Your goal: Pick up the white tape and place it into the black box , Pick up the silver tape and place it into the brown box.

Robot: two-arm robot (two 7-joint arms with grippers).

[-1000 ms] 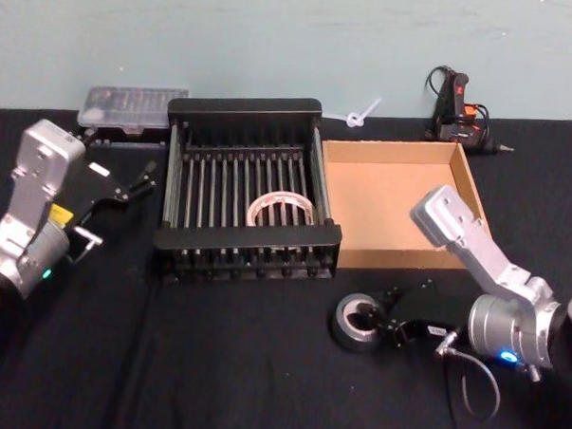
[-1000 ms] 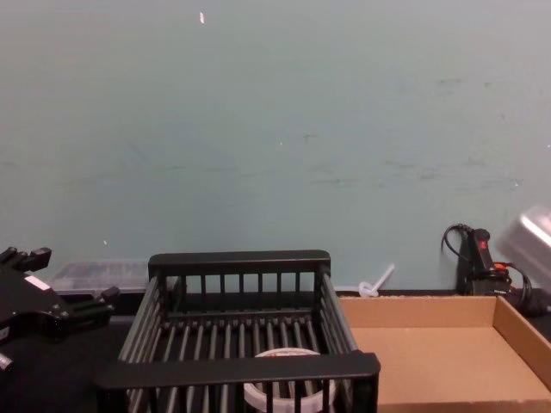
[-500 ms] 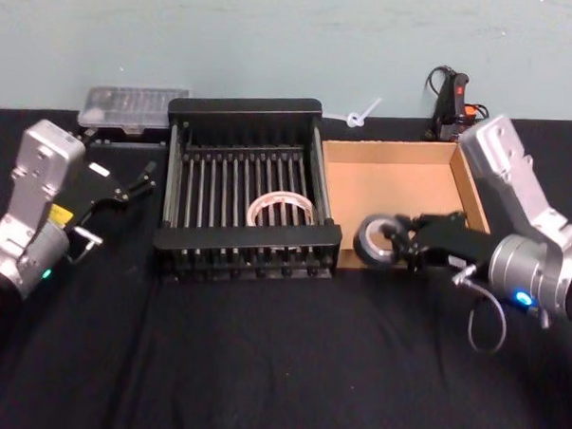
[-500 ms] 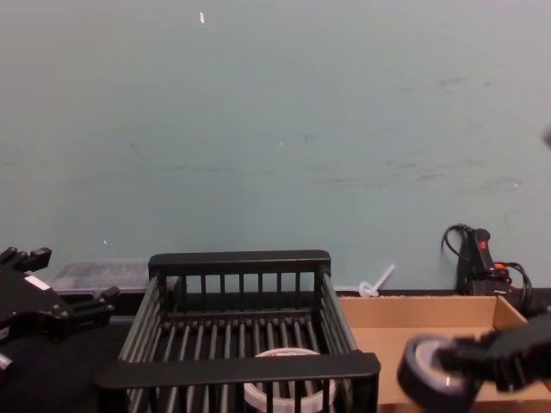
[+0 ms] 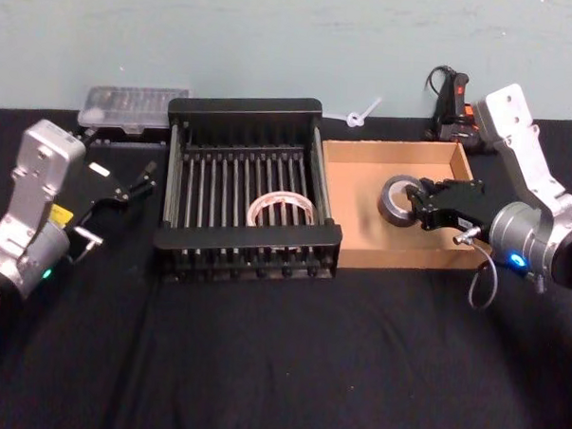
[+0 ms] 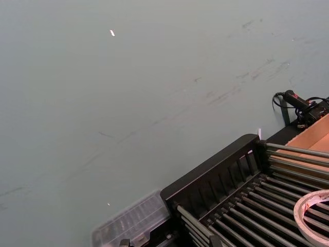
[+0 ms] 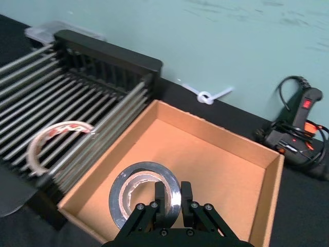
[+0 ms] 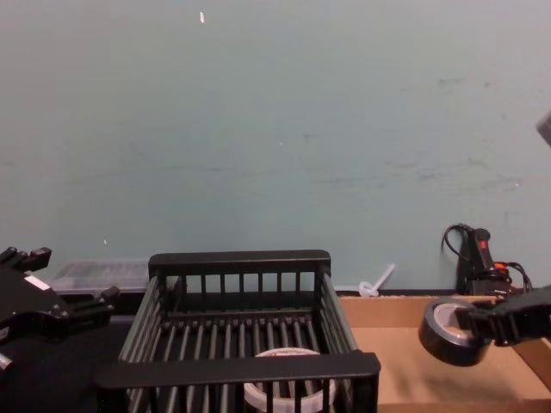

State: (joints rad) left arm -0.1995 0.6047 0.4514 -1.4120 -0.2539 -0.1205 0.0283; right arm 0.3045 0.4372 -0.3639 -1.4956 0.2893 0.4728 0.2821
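black box (image 5: 237,246) centre of table (image 5: 260,365), slatted; white tape (image 5: 281,210) flat on its bottom bars, toward right side.
brown box (image 5: 349,193) just right of black box, walls touching or nearly so.
right gripper (image 5: 421,207) over brown box, fingers (image 7: 160,194) clamped on rim of silver tape (image 5: 399,200); tape held tilted, above box floor, 1 finger inside hole.
left gripper (image 5: 135,181) parked left of black box, jaws apart, holding nothing.
clear plastic case (image 5: 129,106) behind left arm; glue gun (image 5: 454,106) behind brown box.
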